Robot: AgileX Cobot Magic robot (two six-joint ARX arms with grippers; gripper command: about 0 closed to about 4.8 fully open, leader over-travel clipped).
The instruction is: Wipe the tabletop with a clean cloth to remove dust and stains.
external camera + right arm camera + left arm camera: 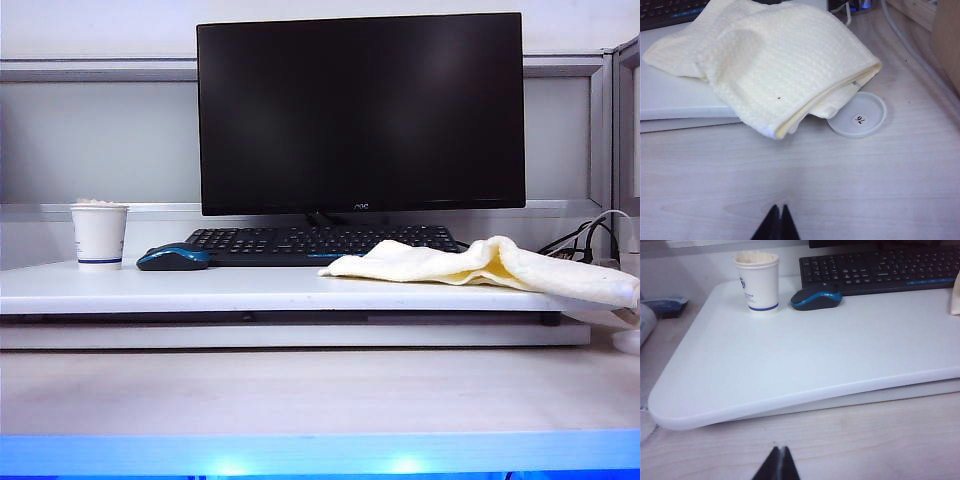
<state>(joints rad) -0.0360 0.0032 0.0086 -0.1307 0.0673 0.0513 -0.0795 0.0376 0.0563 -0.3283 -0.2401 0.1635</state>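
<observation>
The glossy white tabletop (200, 288) spans the exterior view; its rounded corner (790, 360) fills the left wrist view. The cream ribbed cloth (480, 265) lies rumpled at the board's right end and hangs over its edge; in the right wrist view the cloth (775, 65) droops onto the wood-grain desk. My right gripper (778, 209) is shut and empty, held over the desk short of the cloth. My left gripper (779, 450) is shut and empty too, over the desk in front of the board's left corner. Neither gripper shows in the exterior view.
A paper cup (99, 236), a blue-black mouse (173, 258) and a black keyboard (320, 243) stand on the board below a dark monitor (360, 110). A small white lid (858, 116) lies on the desk beside the hanging cloth. Cables (590, 240) run at the right.
</observation>
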